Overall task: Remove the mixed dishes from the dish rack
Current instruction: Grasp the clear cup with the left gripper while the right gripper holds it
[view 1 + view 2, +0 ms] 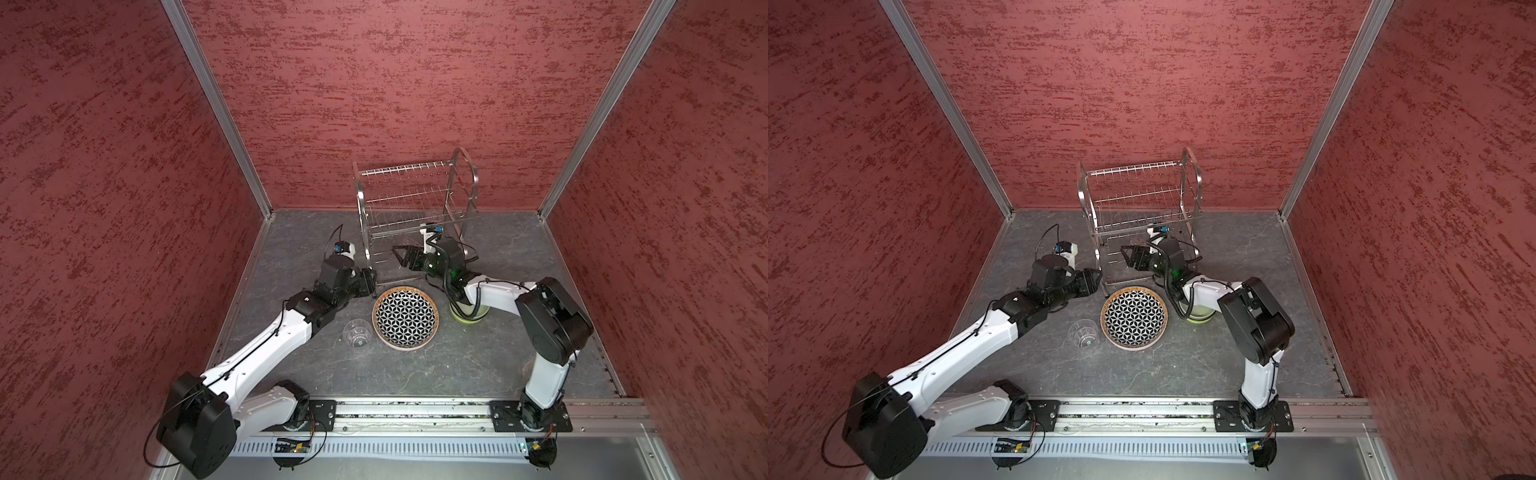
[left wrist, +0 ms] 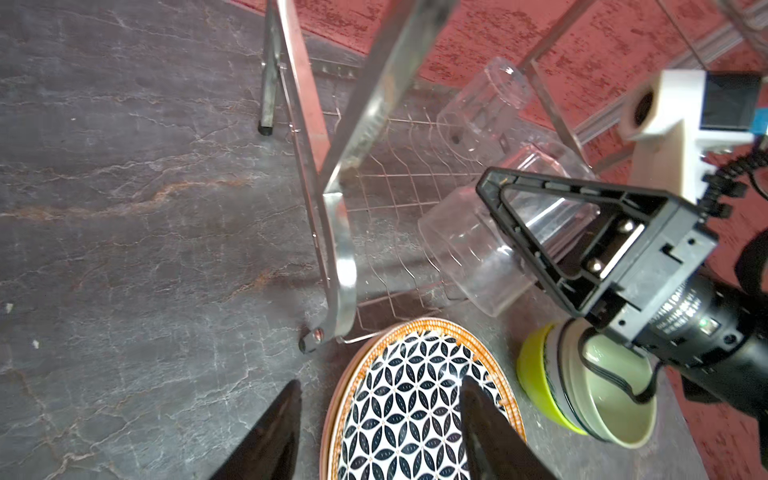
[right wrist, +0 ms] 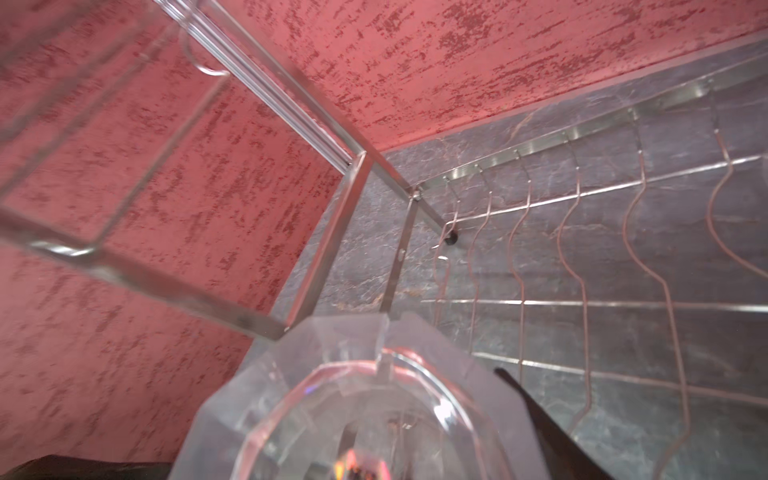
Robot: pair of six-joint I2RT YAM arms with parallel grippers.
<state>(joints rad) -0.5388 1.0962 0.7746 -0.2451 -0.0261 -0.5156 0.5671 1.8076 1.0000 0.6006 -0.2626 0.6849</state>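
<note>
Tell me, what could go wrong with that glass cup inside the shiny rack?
1. The right end effector straddles a clear tumbler low in the dish rack; slick glass could slip, or clip the rack's frame coming out.
2. A second tumbler leans close beside it and might get knocked.
3. The right arm hangs over the stacked bowls, so a dip could bump them.

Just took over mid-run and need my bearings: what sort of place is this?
Probably a lab test cell staged as a kitchen counter: red textured panels in aluminium framing box in the slate-look tabletop, a dish rack stands on it, both arms mount on a front rail.
</note>
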